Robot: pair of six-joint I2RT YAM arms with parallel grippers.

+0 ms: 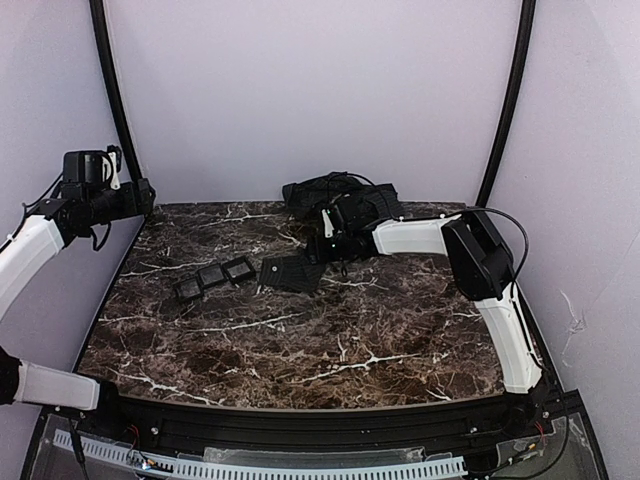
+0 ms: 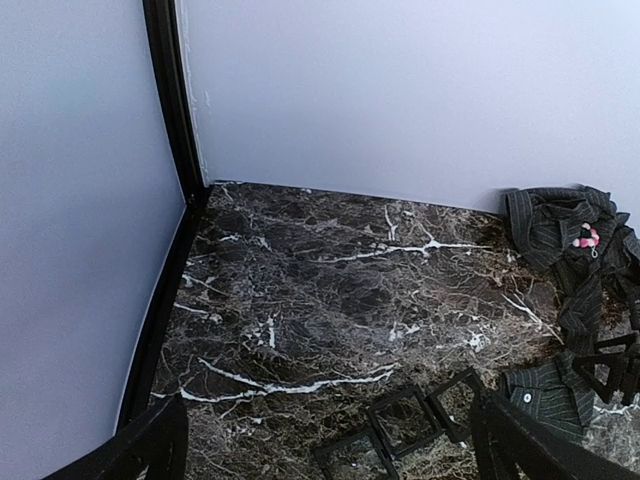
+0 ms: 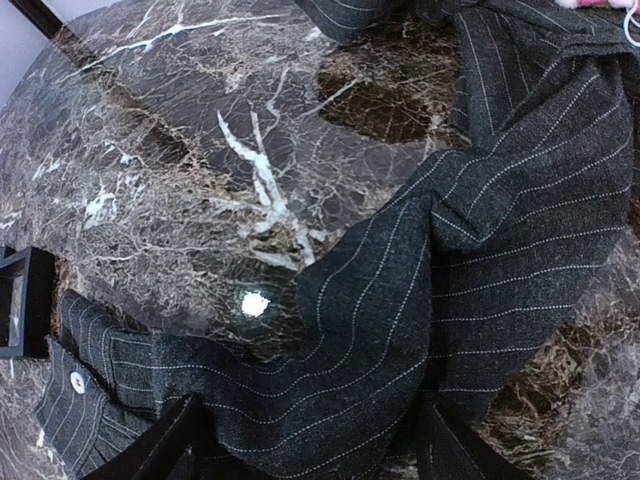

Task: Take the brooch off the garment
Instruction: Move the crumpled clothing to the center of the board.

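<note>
at the bottom edge of the right wrist view, the right gripper [image 3: 305, 440] shows two dark fingers set apart, one either side of a pinstriped sleeve of the shirt [image 3: 480, 230]. whether they already press the cloth i cannot tell. the sleeve's cuff, with a white button [image 3: 77, 381], lies at lower left.

along the bottom of the left wrist view the left gripper [image 2: 340, 455] has its fingers spread wide and holds nothing. it hangs high at the left of the top view, well apart from the garment. just beyond those fingers sit three small black trays [image 2: 400, 420] in a row on the marble table [image 1: 300, 340].

farthest off, at the right edge of the left wrist view, the brooch [image 2: 587, 238] is a small pink flower pinned on the crumpled shirt. a sliver of pink also shows at the top right corner of the right wrist view.

judging by looks, the brooch is light, small and rigid, with petals that could slip or bend. the cloth is limp and would lift with it. a pinch across the flower's rim seems best, with the fabric held down beside it.
</note>
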